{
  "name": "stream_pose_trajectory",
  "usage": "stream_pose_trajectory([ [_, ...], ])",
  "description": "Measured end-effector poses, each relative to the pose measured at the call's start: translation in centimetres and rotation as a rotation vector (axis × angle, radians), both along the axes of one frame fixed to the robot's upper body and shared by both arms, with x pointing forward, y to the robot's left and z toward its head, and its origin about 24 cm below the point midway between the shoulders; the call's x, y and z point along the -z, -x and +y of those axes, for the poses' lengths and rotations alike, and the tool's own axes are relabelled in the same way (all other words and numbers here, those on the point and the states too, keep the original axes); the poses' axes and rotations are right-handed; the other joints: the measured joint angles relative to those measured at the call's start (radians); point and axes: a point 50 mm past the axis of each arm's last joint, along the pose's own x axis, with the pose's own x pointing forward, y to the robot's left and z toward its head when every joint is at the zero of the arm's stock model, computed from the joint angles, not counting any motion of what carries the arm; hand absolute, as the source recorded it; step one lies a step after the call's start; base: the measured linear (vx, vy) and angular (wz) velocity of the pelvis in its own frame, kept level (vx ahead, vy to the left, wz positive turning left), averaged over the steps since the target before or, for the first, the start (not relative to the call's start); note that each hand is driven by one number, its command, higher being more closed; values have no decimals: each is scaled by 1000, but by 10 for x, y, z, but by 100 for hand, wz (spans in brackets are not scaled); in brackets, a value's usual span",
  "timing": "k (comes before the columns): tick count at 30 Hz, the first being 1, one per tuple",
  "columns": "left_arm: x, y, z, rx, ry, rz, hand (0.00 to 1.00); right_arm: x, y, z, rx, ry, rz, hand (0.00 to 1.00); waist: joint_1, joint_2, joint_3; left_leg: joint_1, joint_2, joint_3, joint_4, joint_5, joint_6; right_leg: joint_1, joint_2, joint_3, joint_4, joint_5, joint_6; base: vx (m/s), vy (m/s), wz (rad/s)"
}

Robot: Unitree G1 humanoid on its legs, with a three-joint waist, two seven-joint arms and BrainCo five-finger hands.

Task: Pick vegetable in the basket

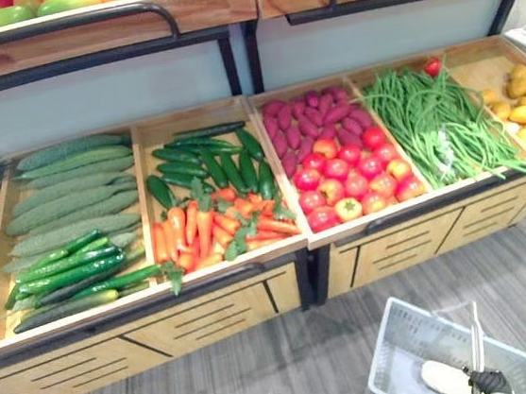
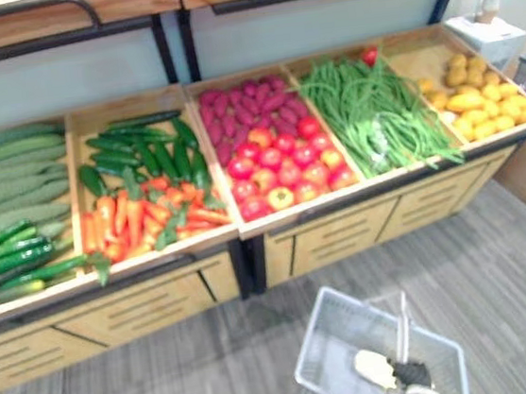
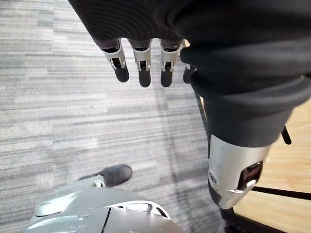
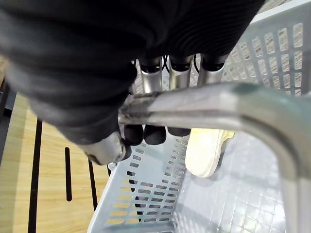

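the right robot hand point(image 4: 153, 77) is clenched round the handle point(image 4: 218, 104) of the white plastic basket point(image 1: 394, 344), which hangs low over the grey carpet point(image 1: 263, 368). a pale vegetable point(image 4: 206, 150) lies on the basket's bottom. the left robot hand point(image 3: 141, 56) hangs released, fingers straight, holding nothing. the carrots point(image 1: 215, 231) in their wooden bin point(image 1: 151, 134) look stiff, light and probably a little slick. one is best taken across its thick orange middle, not by the leafy top.
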Motion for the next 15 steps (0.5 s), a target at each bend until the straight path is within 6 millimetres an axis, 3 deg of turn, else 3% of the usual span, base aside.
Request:
stream_pose_trajectory([
  [15, -5, -26, 0, 39, -49, -72, 0, 0, -7, 6, -47, 3, -4, 100, -3, 8, 10, -15, 2, -56, 2, 5, -4, 9, 4, -28, 0, -3, -4, 13, -12, 7],
])
